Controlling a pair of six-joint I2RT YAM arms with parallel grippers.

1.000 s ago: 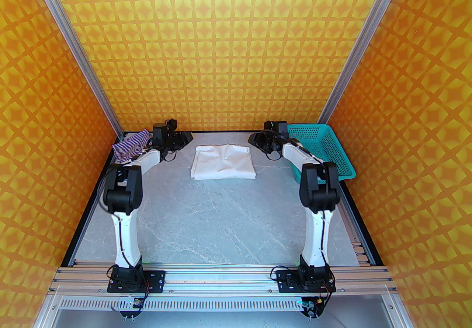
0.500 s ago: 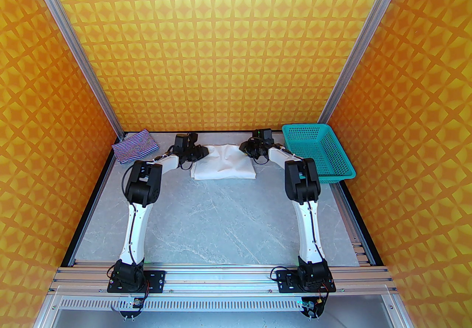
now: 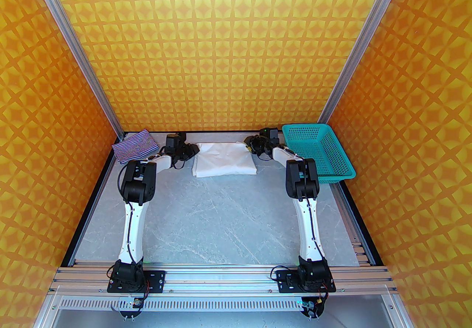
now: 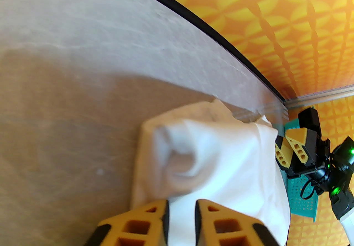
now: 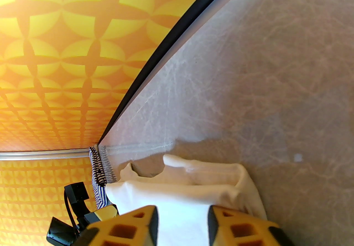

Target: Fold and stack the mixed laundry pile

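White cloth point(image 3: 225, 162): folded rectangle, far centre of table point(image 3: 221, 223), flanked on both sides, probably for squaring. Left gripper point(image 4: 181, 211): jaws narrowly parted over its left edge, grip uncertain. Right gripper point(image 5: 184, 217): jaws spread astride its right edge. Striped garment point(image 3: 134, 146): far-left corner, apparently set aside until stacking

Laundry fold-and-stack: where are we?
Done: white cloth lies folded into a flat rectangle at the far middle of the table. In hand: left fingers and right fingers sit at its far corners, parted; grip unclear. To do: striped garment sits apart in the far-left corner, so nothing is stacked yet.
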